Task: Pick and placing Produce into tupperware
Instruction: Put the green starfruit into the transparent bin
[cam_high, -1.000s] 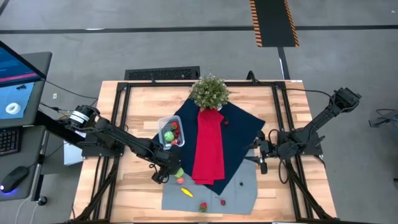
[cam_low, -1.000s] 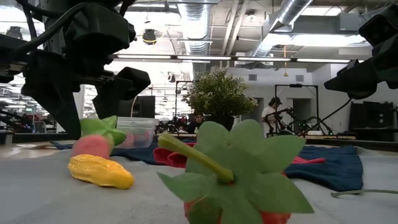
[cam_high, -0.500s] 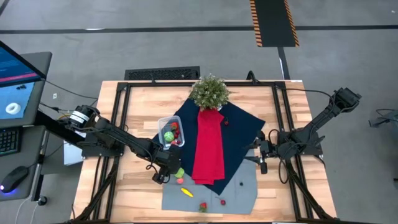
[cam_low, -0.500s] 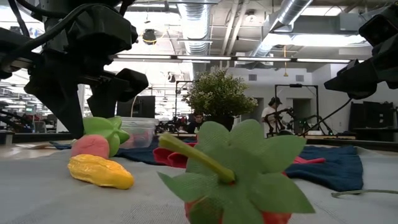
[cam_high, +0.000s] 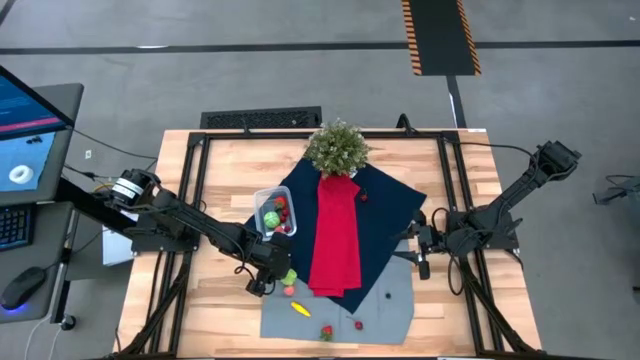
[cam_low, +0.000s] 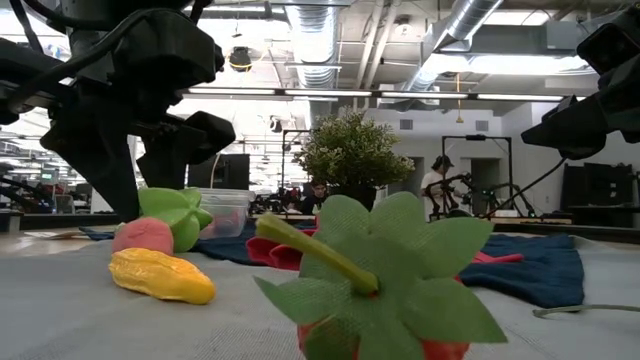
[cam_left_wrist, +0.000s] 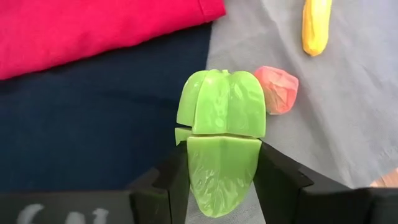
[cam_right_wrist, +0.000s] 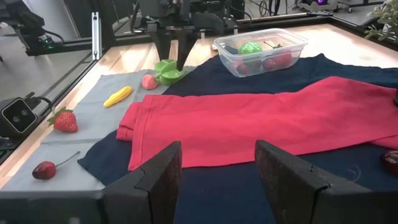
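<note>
High view: the left gripper (cam_high: 272, 277) sits beside the tupperware (cam_high: 275, 214), right gripper (cam_high: 420, 249) waiting apart. Left wrist view: fingers (cam_left_wrist: 166, 180) clench a green leafy piece (cam_left_wrist: 221, 134) — a pink piece (cam_left_wrist: 277, 89) lies near. Right wrist view: fingers (cam_right_wrist: 287, 175) spread — released.

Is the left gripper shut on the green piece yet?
Yes. The left gripper has both fingers pressed against the green piece, by the pink piece.
</note>
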